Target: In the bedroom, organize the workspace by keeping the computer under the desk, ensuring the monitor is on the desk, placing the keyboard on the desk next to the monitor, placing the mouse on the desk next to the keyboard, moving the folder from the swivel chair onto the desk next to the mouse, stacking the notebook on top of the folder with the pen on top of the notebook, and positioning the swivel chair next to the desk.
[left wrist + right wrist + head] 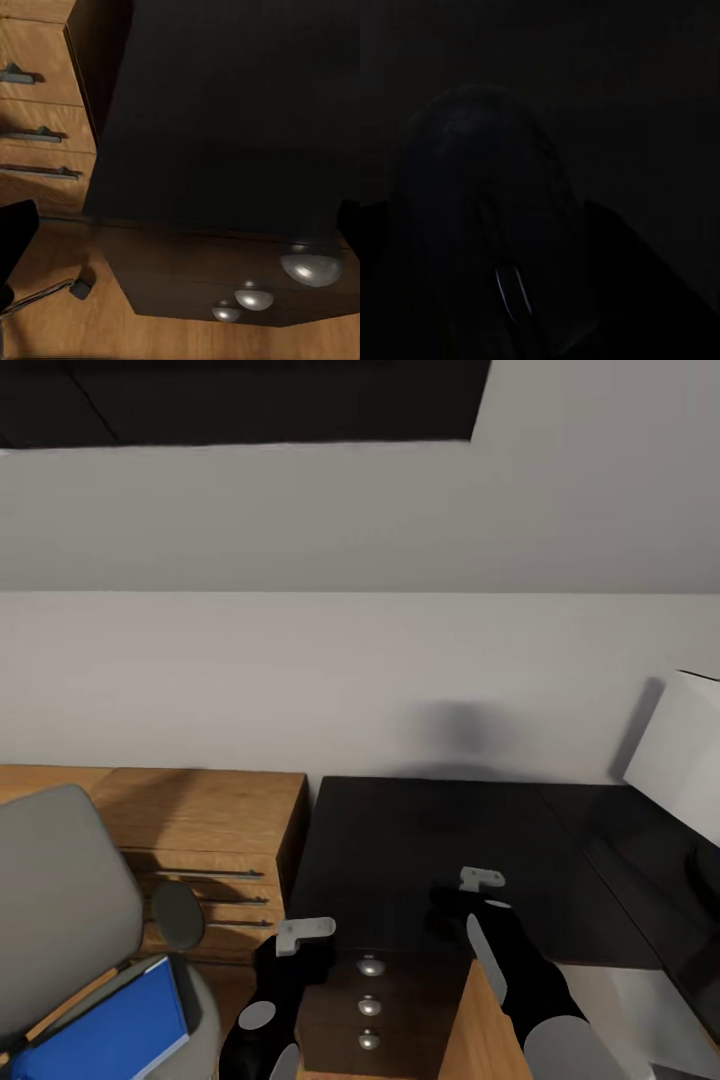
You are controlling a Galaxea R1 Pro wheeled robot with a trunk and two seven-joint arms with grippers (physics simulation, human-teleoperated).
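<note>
Nearest the camera, the swivel chair point(60, 910) stood at the robot's left with the blue folder point(115, 1035) lying on its seat. Just beyond, both dark arms reached forward. The left hand point(300, 950) hung over the front edge of a dark cabinet point(420, 840), above its three round silver knobs point(370, 1000); in the left wrist view its two fingers point(16, 232) stood well apart with nothing between them. The right hand point(460, 905) was over the black surface of that cabinet, and in the right wrist view a dark mouse point(487, 225) with a pale scroll wheel lay directly under it; whether the fingers were closed on it I could not tell. Left of the cabinet stood a wooden dresser point(210, 830) with bar handles. Farther right, a white box point(680, 750) rested by the wall point(360, 670).
</note>
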